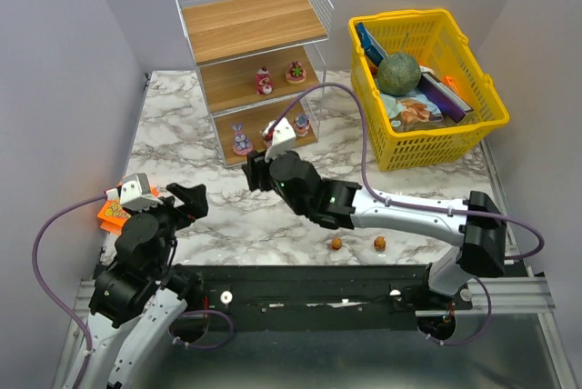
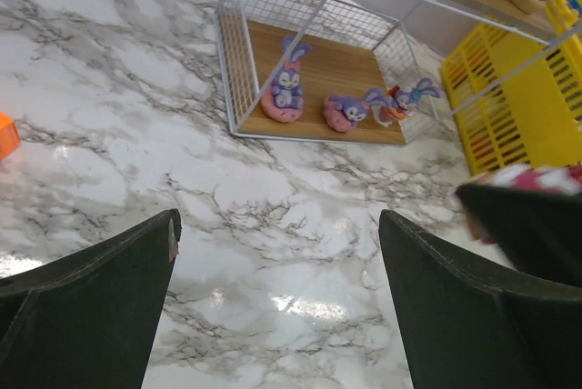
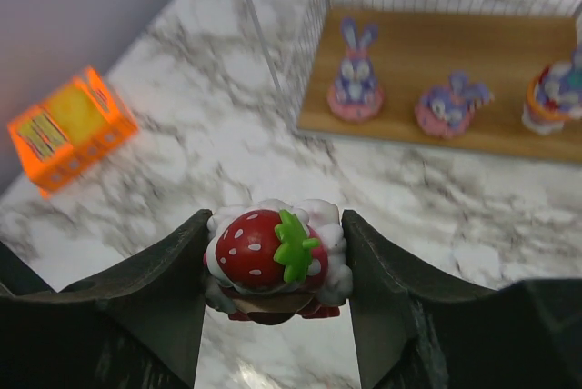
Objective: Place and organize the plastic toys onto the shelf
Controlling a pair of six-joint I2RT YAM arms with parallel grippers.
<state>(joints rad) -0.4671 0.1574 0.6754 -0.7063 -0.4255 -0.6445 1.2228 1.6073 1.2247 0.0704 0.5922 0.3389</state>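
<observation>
Right tool [image 3: 275, 257] clamped on strawberry toy [image 3: 273, 253], mid-carry; next likely a lift onto the shelf [image 1: 232, 89] beside the red-pink pair [image 1: 264, 81]; left tool [image 2: 277, 298] apart, empty.

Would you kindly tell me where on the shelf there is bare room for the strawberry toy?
Top board is wholly bare. Middle board is free left of its two red toys. Bottom board is crowded: three bunny toys line its front, with bare wood only behind them.
</observation>
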